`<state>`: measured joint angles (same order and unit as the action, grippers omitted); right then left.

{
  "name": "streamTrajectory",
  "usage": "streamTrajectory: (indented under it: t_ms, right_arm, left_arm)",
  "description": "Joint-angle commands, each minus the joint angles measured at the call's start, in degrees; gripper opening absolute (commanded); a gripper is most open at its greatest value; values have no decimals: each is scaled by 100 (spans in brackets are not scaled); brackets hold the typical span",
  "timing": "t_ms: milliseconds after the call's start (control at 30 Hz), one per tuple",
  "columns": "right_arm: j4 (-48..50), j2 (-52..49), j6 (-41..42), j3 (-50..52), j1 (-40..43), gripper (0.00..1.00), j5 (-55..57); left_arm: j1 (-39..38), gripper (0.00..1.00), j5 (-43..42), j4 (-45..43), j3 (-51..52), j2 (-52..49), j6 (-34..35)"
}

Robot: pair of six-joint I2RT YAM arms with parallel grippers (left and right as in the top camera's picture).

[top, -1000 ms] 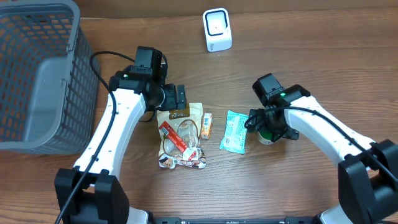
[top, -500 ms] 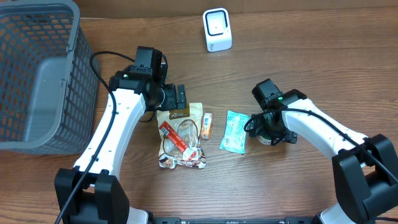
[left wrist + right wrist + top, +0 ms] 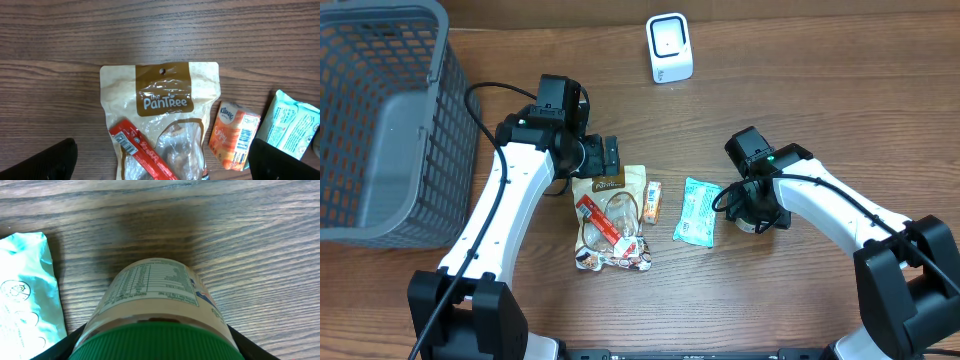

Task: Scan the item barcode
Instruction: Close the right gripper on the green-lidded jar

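Note:
A jar with a green lid and a printed label stands on the wooden table. My right gripper reaches down around it, a black finger pressed against each side. From overhead that gripper covers most of the jar. The white barcode scanner stands at the back of the table. My left gripper hangs wide open over a brown-and-clear snack pouch, touching nothing. From overhead it sits at the pouch's far end.
A red stick pack lies on the pouch. An orange tissue pack and a teal packet lie between the pouch and the jar. A grey basket fills the back left corner.
My right gripper moved slightly down and narrowed its fingers onto the jar. The left arm has not moved.

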<state>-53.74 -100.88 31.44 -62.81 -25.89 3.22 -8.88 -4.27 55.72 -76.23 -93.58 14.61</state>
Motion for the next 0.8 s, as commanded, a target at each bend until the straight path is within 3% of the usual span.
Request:
streamTrajectory:
  t_ms: [0, 100, 433, 567, 767]
  right_arm:
    - [-13, -17, 2, 17, -2, 75, 57]
    - [-39, -17, 0, 20, -2, 81, 61]
    - [175, -17, 2, 208, -2, 79, 186]
    - [162, -17, 2, 197, -2, 75, 186]
    - [-87, -4, 2, -90, -2, 56, 186]
  left_arm:
    - [24, 100, 0, -17, -76, 92, 39]
    - [24, 100, 0, -15, -76, 92, 39]
    - [24, 100, 2, -15, -76, 92, 39]
    - [24, 100, 0, -22, -76, 92, 39]
    - [24, 100, 0, -22, -76, 92, 39]
